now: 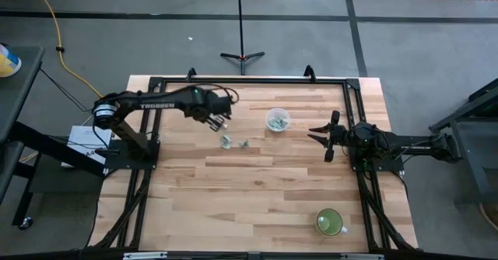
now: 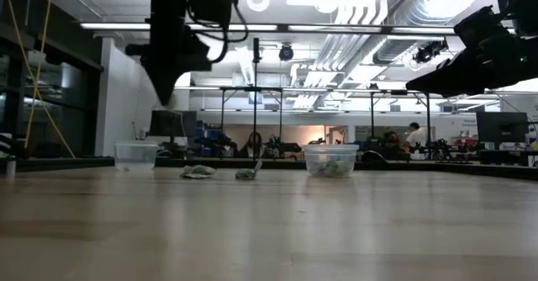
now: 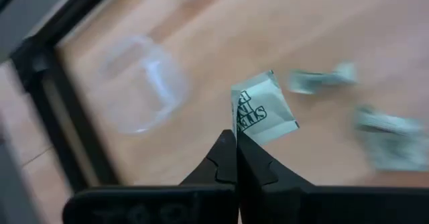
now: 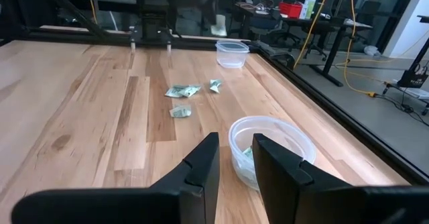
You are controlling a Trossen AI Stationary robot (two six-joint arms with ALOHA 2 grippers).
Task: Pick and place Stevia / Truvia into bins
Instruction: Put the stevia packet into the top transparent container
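Nearest the lens, bare desk (image 2: 269,230), pale wood planks, running back to the cups and packets.

Left arm (image 1: 156,103) reaching in over the desk's far-left part. Right arm (image 1: 412,145) parked at the right edge, waiting.

Left claw (image 3: 236,140) pinched tight on one packet (image 3: 263,110), gripping it by its lower edge, the printed face upright above the fingertips. Hangs well clear of the wood in the low view.

Right claw (image 4: 234,158) slightly apart, holding nothing, pointing at the filled cup (image 4: 271,150) just ahead.

Green mug (image 1: 329,222) near the front right corner, well away from the work; no bin.

Filled cup sits mid-desk toward the right, a few packets already inside. Empty cup (image 3: 137,83) stands by the far-left frame rail, close to the left claw.

Loose packets (image 4: 182,90) lie crumpled on the wood between the two cups, about three.

Step in hand, by the look of it: carrying, with the pick done and the drop not yet made. Roughly half the job left, judging by what lies loose.

Next move likely calls for centring the packet over a cup's mouth, probably the empty one close by, then lowering toward the rim and parting the fingers. Light paper, so a high release risks a flutter past the rim.
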